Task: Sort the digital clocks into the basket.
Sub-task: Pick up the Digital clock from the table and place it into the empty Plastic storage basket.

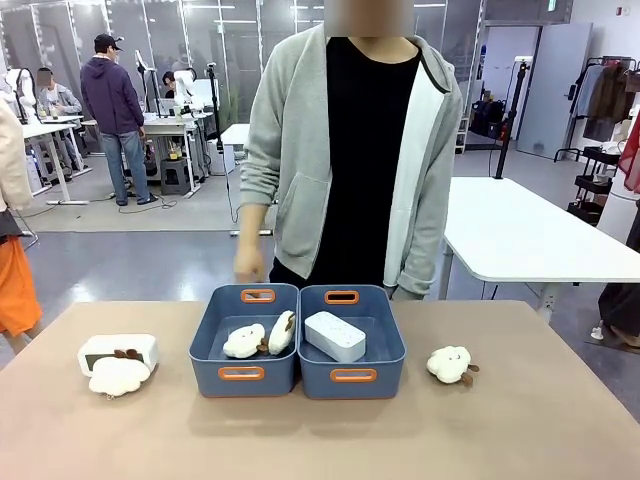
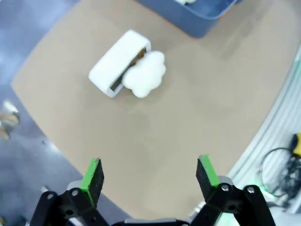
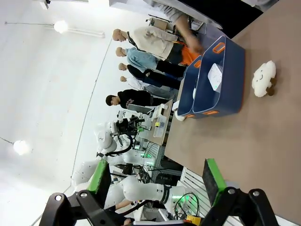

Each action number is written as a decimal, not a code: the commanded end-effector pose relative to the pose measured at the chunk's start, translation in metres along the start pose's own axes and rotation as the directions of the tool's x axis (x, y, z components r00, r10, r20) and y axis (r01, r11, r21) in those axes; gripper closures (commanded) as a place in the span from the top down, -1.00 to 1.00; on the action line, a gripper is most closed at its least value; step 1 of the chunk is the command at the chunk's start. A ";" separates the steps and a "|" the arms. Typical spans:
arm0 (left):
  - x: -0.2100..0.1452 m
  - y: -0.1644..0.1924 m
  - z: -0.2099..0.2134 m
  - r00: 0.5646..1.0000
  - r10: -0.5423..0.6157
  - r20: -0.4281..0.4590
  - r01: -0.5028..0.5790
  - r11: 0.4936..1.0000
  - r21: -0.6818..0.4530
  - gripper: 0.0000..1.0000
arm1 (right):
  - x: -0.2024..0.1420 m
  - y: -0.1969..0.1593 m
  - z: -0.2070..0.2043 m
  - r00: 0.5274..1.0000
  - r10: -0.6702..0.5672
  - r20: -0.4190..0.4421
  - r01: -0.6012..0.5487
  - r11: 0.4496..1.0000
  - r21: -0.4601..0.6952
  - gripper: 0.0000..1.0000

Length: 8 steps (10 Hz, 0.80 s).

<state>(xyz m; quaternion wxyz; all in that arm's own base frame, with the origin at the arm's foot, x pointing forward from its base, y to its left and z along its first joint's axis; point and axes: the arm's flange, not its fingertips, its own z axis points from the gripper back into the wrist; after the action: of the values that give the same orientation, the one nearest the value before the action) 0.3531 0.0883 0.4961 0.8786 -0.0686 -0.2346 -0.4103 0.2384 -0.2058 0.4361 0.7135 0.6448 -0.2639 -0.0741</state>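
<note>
Front view: blue basket [image 1: 388, 372] at mid-bench [image 1: 520, 420], joined along its left wall to a twin bin [image 1: 205, 350]. Inside the basket, first digital clock [image 1: 335, 335], lying flat and slightly askew. Well left of the basket, past the twin bin, second digital clock [image 1: 118, 349] on the bench, a plush cloud [image 1: 118, 376] touching its near side. Two further plush toys [image 1: 244, 341] in the twin bin, and a lone plush [image 1: 449, 364] near the basket's right wall. Person's hand [image 1: 248, 265] hanging just behind the twin bin's far rim. Left wrist view: left gripper [image 2: 149, 162] spread wide, nothing between the green pads, hovering over bare bench; ahead of it the second digital clock with the plush cloud pressed against its long side, and beyond those a blue bin corner. Right wrist view: right gripper [image 3: 155, 168] likewise spread and empty, above the bench and well apart from the basket; first digital clock visible as a white block inside the basket, lone plush near the basket's outer wall, person's hand over the far end of the bins.
</note>
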 end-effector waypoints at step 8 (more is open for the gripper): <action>-0.138 0.055 0.145 0.731 0.000 0.682 -0.105 0.988 0.111 1.00 | 0.001 0.003 0.001 1.000 -0.004 0.000 0.004 1.000 0.004 1.00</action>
<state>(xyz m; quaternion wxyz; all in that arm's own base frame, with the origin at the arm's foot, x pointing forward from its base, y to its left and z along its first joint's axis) 0.2602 0.2643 0.5691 0.7524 -0.1311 -0.5519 -0.3348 0.2383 -0.2057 0.4363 0.7136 0.6450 -0.2633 -0.0738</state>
